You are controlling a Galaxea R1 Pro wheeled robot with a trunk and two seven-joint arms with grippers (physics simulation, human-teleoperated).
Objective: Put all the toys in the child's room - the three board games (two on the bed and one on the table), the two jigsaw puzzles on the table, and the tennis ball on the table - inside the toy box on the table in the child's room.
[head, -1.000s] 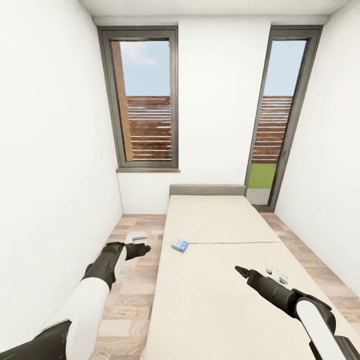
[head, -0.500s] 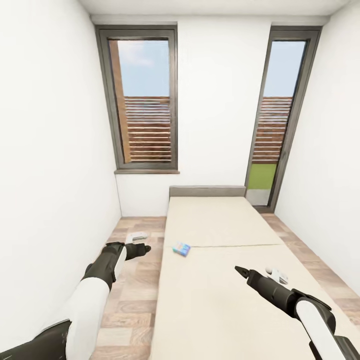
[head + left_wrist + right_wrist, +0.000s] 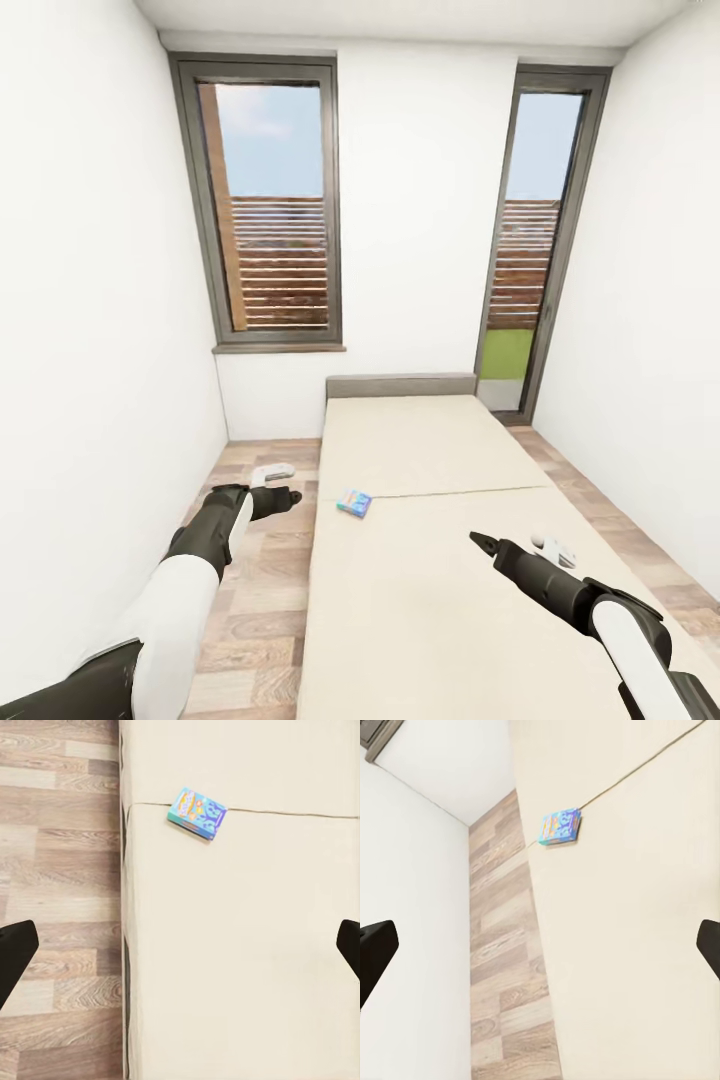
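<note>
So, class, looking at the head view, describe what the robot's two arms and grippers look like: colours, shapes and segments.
Both arms have glossy white upper shells that give way to black forearm sections. The left arm ends in a dark left gripper beside a small white-grey part. The right arm tapers to a slim black right gripper, with a small white part beside its wrist. No cables are visible.

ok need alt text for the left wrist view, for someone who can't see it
Looking down on a beige bed with a small blue board game box lying flat near its edge, on a seam in the cover. Wood-plank floor runs alongside, and the left gripper's dark fingertips sit wide apart, holding nothing.
</note>
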